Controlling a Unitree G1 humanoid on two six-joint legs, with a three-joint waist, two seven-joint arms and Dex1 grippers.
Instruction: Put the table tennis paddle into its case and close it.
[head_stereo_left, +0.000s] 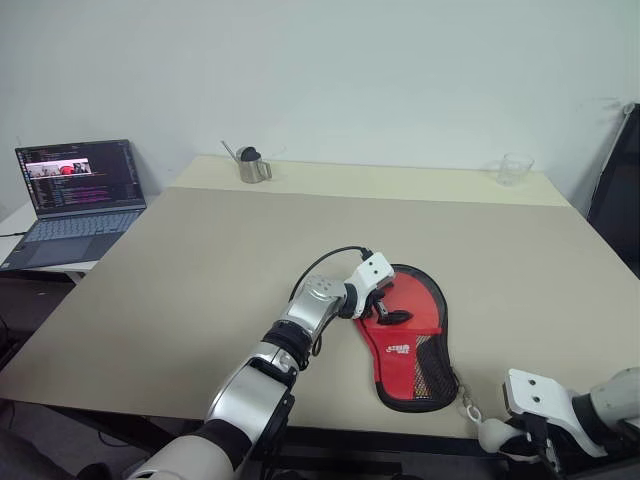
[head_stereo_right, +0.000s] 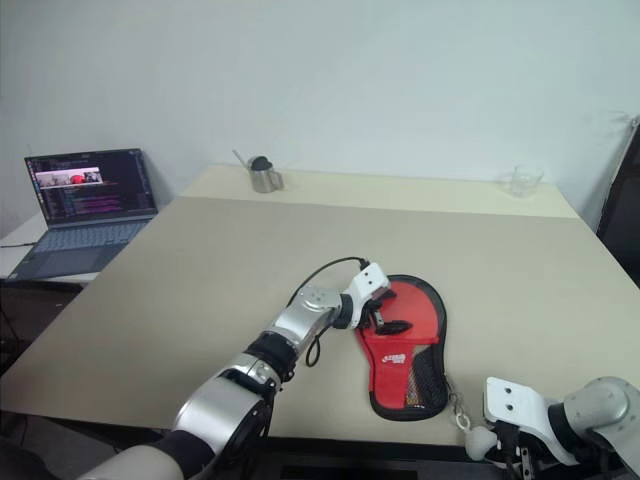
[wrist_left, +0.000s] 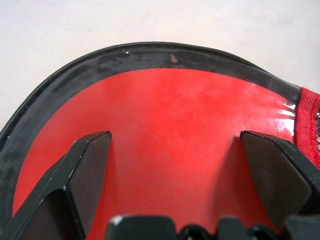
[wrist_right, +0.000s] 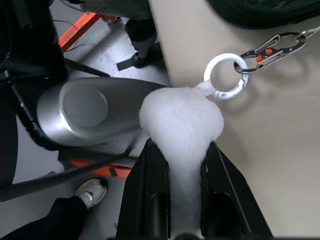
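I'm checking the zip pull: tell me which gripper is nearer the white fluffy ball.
Right. The right gripper is shut on the white fluffy ball off the table edge; the left gripper rests on the case.

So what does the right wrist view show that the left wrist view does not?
Right wrist view alone: the right tool shut on the white fluffy ball, whose white ring links to a carabiner over the table edge; beside it, the floor and a person's shoe.

Left wrist view alone: the left tool, fingers wide open, over the case's smooth red face and black rim.

Both: a part of the case and the pale tabletop.
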